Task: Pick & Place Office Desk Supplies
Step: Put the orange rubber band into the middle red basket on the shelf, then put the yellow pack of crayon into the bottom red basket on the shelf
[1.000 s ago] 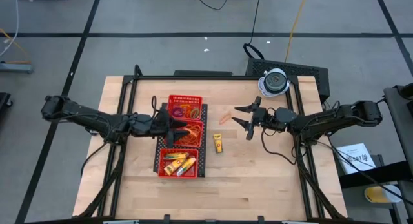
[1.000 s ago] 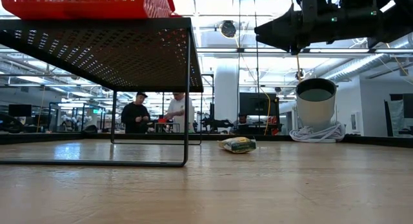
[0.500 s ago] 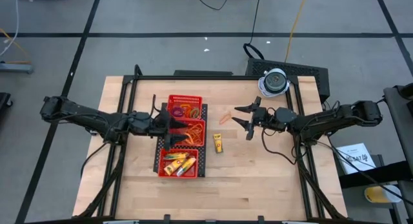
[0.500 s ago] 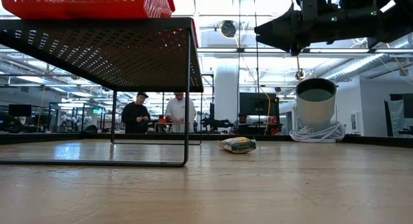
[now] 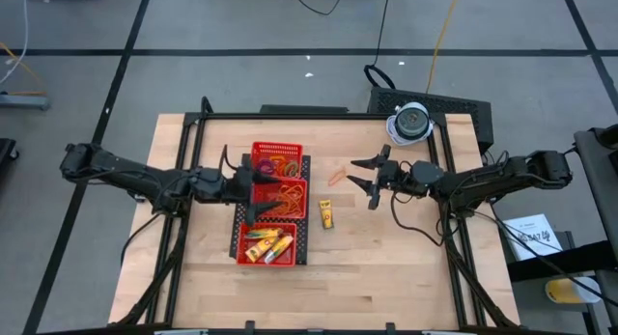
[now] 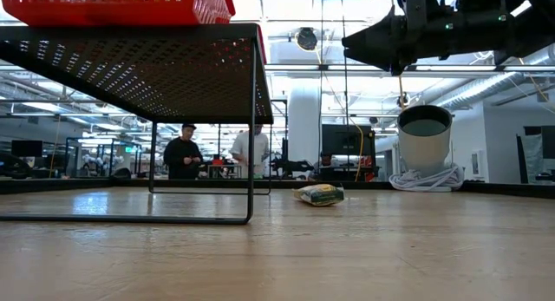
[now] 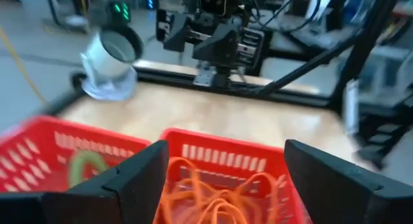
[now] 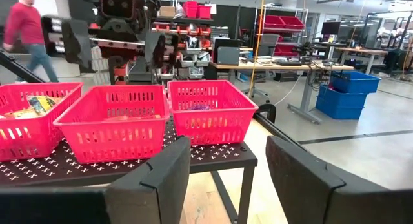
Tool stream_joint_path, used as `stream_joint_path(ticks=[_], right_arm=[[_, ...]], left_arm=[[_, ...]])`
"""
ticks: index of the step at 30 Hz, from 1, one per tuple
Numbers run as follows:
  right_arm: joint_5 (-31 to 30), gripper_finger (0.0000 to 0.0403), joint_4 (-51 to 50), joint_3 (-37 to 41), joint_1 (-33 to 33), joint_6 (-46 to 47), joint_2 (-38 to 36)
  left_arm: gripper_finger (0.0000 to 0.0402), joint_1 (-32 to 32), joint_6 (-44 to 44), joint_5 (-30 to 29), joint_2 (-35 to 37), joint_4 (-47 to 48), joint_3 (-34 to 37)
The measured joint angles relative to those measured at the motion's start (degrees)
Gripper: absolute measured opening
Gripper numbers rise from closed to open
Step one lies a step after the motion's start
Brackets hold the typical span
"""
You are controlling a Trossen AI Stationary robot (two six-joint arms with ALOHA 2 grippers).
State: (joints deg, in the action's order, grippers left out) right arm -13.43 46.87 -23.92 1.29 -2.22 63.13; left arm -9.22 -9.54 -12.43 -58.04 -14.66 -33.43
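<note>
From above, the right gripper [image 5: 370, 177] hangs over bare table with its fingers spread and nothing between them. An orange rubber band [image 5: 337, 175] lies loose on the wood just ahead of its tips, toward the red tray [image 5: 271, 203]. A small yellow packet [image 5: 327, 215] lies ahead too but off to one side, its long axis running crosswise to the gripper's reach. The left gripper [image 5: 253, 186] sits over the tray's middle bin, also released and empty, so the right arm is plainly the nearer one to both loose pieces.

At table height, the yellow packet [image 6: 319, 194] rests flat on the wood beyond the tray's dark stand, and the right gripper [image 6: 351, 46] hangs well above it.

In the left wrist view, wide-apart fingers [image 7: 139, 179] frame a tangle of orange bands [image 7: 219, 198] in the bin just below them.

In the right wrist view, parted fingers [image 8: 161, 175] point at the three red bins [image 8: 122, 121] ahead; neither loose piece shows here.
</note>
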Motion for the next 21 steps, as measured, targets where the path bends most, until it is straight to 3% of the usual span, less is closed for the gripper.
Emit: stream_joint_path(ticks=[5, 15, 21], right_arm=[[0.00, 0.0194, 0.00, 0.00, 0.01, -0.11, 0.00], [0.46, 0.0191, 0.02, 0.00, -0.12, 0.20, 0.00], [6.23, 0.0194, -0.17, -0.02, -1.80, 0.24, 2.26]], left_arm=[[0.0319, -2.53, 12.05, -7.91, -0.02, -0.49, 0.00], [0.0319, -3.20, 9.38, -10.83, 1.34, -3.97, 0.00], [0.0319, -2.28, 7.60, -13.64, 4.09, -1.85, 0.02]])
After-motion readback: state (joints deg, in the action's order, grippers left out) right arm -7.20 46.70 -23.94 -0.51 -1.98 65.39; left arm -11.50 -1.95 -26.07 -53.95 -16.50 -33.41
